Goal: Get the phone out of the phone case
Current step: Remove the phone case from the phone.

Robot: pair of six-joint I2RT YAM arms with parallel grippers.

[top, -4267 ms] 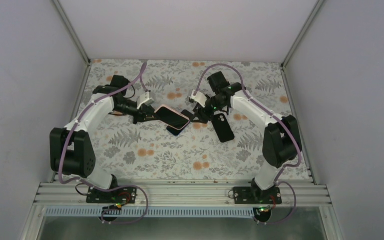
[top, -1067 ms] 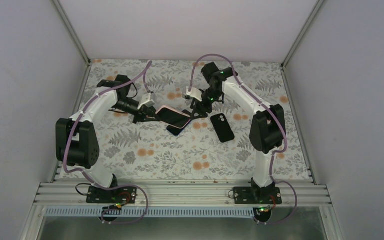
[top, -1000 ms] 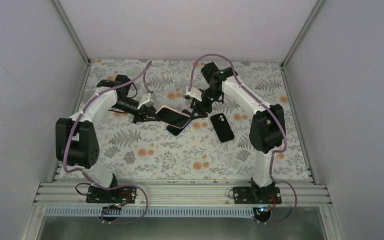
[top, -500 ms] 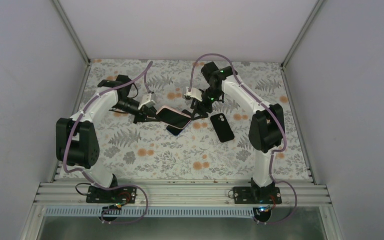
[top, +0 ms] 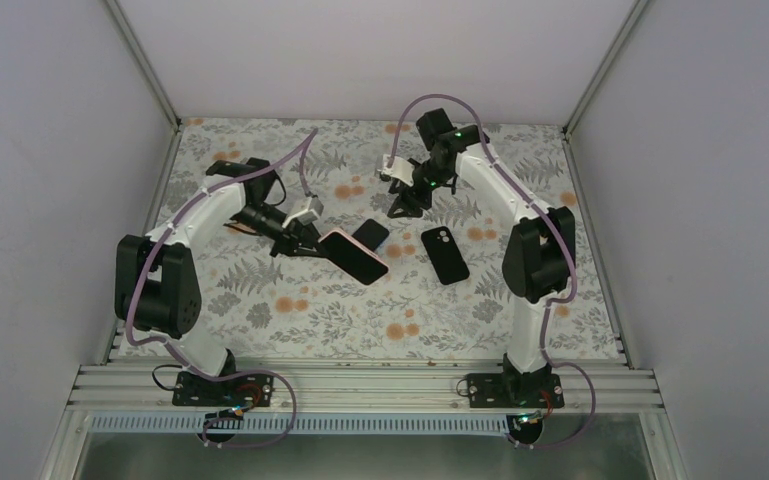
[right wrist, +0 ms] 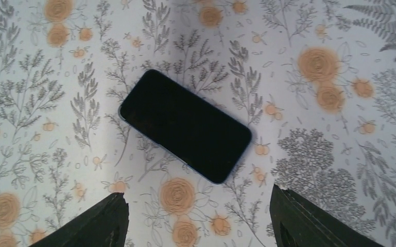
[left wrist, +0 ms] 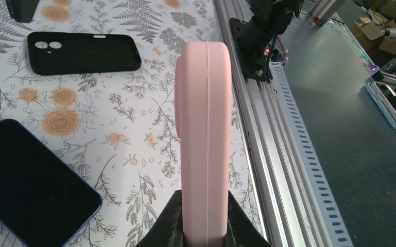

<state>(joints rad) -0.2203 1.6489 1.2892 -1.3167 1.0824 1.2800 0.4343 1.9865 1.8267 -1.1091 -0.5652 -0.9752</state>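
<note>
My left gripper (top: 305, 240) is shut on one end of the salmon-pink phone case (top: 353, 256) and holds it tilted above the table. In the left wrist view the phone case (left wrist: 204, 118) stands edge-on between my fingers (left wrist: 170, 221). From above, a glossy dark face fills its pink rim; this looks like the phone (top: 352, 254) sitting in it. My right gripper (top: 403, 205) is open and empty, raised off the case's far end. In the right wrist view its wide-apart fingertips (right wrist: 108, 216) point towards a dark slab on the cloth.
A dark slab with a bluish edge (top: 370, 235) lies flat on the floral cloth beside the held case; it also shows in both wrist views (right wrist: 185, 125) (left wrist: 26, 180). A black case with a camera cut-out (top: 445, 255) lies right of it (left wrist: 82, 51). Aluminium rails (top: 360, 385) line the near edge.
My right gripper has let go of the case's end and drawn back toward the far side. My left gripper has swung the pink case nearer, uncovering the dark slab.
</note>
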